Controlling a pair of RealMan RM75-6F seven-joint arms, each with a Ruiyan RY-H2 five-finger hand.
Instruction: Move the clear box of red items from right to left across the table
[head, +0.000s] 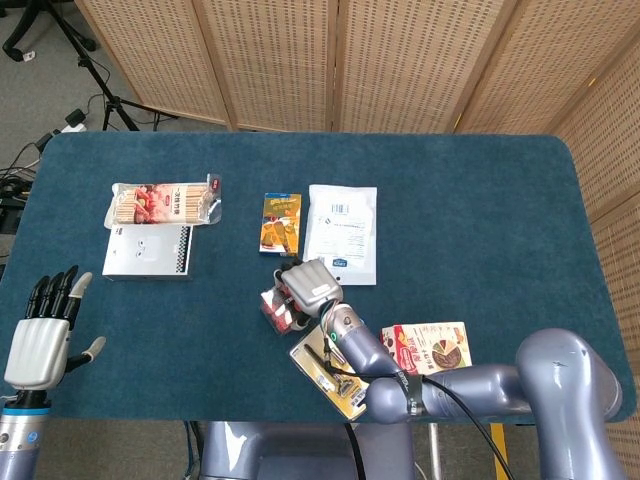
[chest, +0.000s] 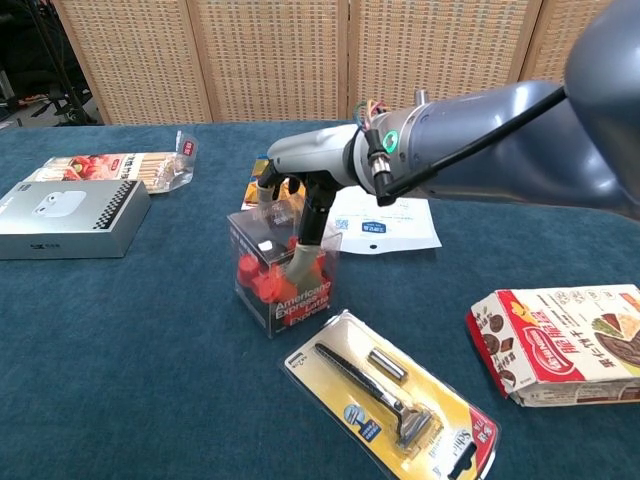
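Clear box with transparent walls, holding red items and bearing a label with white lettering on its lower front; it sits near the table centre, just beside the razor pack. The right hand is letting go of the box from above, fingers opening. Left hand hovers at the table's left edge, fingers spread, holding nothing.
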